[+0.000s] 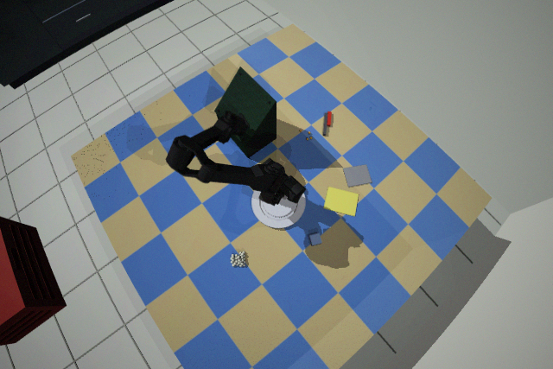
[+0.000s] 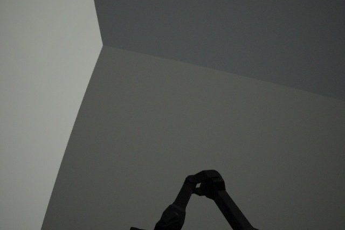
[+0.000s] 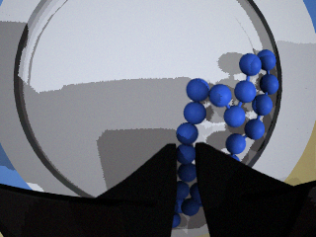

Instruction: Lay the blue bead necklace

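Observation:
The round white bead board (image 1: pixel 279 223) (image 3: pixel 298 99) lies on the checkered mat, with its circular groove showing in the wrist view. The blue bead necklace (image 3: pixel 234 117) lies bunched over the board's right and lower part in the wrist view. A few of its beads at the right are close to the dark groove edge, and others lie inside the ring. My gripper (image 1: pixel 282 195) (image 3: pixel 185 152) is low over the board, shut on a strand of the necklace. More beads show bunched between the fingers. The arm hides the necklace in the top view, and some beads are hidden behind the fingers.
A yellow block (image 1: pixel 341 200), a grey plate (image 1: pixel 357 175) and a small blue-grey cube (image 1: pixel 314 238) lie right of the board. White beads (image 1: pixel 238 259) lie below left. A red-and-grey stick (image 1: pixel 329 118) and a large green box (image 1: pixel 245 97) are farther back. The exterior view shows only arm links and walls.

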Robot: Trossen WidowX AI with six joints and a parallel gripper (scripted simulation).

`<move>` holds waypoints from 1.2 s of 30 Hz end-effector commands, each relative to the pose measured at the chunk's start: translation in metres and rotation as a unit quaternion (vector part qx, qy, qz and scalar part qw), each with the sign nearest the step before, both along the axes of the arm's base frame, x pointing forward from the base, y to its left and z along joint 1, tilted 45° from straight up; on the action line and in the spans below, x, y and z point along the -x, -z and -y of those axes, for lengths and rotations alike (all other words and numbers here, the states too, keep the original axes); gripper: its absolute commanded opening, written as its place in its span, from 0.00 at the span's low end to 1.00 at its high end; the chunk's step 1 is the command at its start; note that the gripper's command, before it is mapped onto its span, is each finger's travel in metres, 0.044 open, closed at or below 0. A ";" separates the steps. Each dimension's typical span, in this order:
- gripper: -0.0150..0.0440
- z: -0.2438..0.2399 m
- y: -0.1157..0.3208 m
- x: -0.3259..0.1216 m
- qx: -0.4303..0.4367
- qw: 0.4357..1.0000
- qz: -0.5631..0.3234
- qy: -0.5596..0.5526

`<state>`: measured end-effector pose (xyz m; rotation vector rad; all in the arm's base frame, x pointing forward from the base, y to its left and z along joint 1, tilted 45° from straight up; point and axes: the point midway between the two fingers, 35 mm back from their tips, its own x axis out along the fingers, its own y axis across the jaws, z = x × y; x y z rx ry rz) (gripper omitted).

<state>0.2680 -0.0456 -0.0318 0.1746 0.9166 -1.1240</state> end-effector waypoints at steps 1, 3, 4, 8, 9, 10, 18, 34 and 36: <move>0.25 0.000 0.000 0.000 0.000 1.000 0.000 0.000; 0.25 0.000 0.000 0.000 0.000 1.000 0.000 0.000; 0.25 0.000 -0.001 0.000 0.000 1.000 0.000 0.000; 0.25 -0.004 -0.004 0.001 0.002 1.000 -0.002 -0.003; 0.25 -0.004 -0.004 0.001 0.002 1.000 -0.002 -0.003; 0.25 -0.004 -0.004 0.002 0.002 1.000 -0.002 -0.003; 0.25 0.008 -0.014 0.020 0.002 1.000 -0.002 -0.003; 0.39 0.015 -0.016 0.030 0.000 1.000 -0.003 -0.007; 0.48 0.015 -0.016 0.030 0.000 1.000 -0.003 -0.007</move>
